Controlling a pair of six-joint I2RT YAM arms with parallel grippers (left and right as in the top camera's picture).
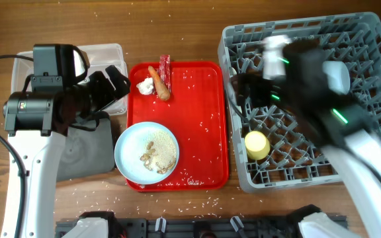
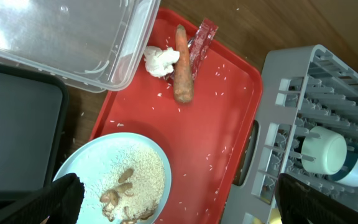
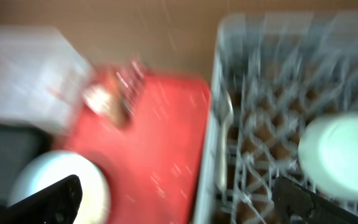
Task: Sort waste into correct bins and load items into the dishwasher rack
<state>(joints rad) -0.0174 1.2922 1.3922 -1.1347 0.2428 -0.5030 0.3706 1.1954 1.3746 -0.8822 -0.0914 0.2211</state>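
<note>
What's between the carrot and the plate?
Only bare red tray with a few loose rice grains between carrot and plate. It is clearest in the left wrist view, and overhead agrees.

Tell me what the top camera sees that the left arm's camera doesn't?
Only the top camera shows the whole yellow cup in the rack and the right arm. The left wrist shows a pale bowl lying in the rack, which I can partly spot from above. Both show the red tray, carrot, tissue and the plate of rice.
</note>
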